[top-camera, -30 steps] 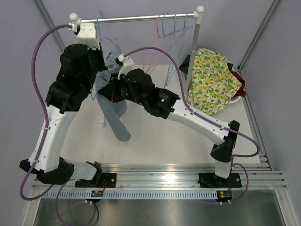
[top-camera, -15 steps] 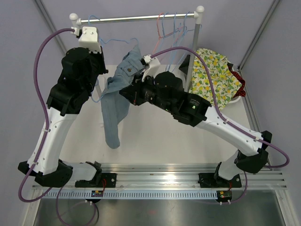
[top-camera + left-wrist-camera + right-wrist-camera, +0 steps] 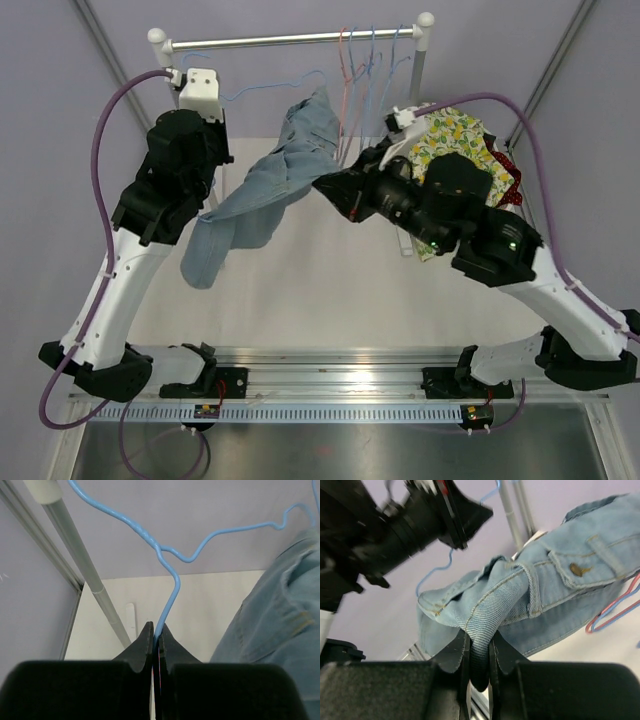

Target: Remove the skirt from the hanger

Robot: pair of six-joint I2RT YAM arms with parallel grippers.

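The denim skirt (image 3: 275, 180) hangs stretched in the air below the rack. My right gripper (image 3: 330, 186) is shut on a thick fold of the skirt (image 3: 545, 587), which bulges between the closed jaws of that gripper (image 3: 479, 647). My left gripper (image 3: 212, 100) is shut on the blue wire hanger (image 3: 270, 88). In the left wrist view the hanger (image 3: 170, 592) runs straight out from this gripper (image 3: 156, 636). The hanger's far end reaches the top edge of the skirt (image 3: 282, 625). Whether it is still hooked inside the skirt I cannot tell.
The metal rack rail (image 3: 290, 40) runs across the back, with several empty red and blue hangers (image 3: 365, 60) at its right end by the post (image 3: 415, 95). A lemon-print cloth (image 3: 460, 135) lies piled at the right. The rack's left post (image 3: 82, 562) stands close to my left gripper.
My right gripper has pulled the skirt right, away from the left arm. The skirt has swung up and stretched out. My left gripper has stayed high with the hanger.
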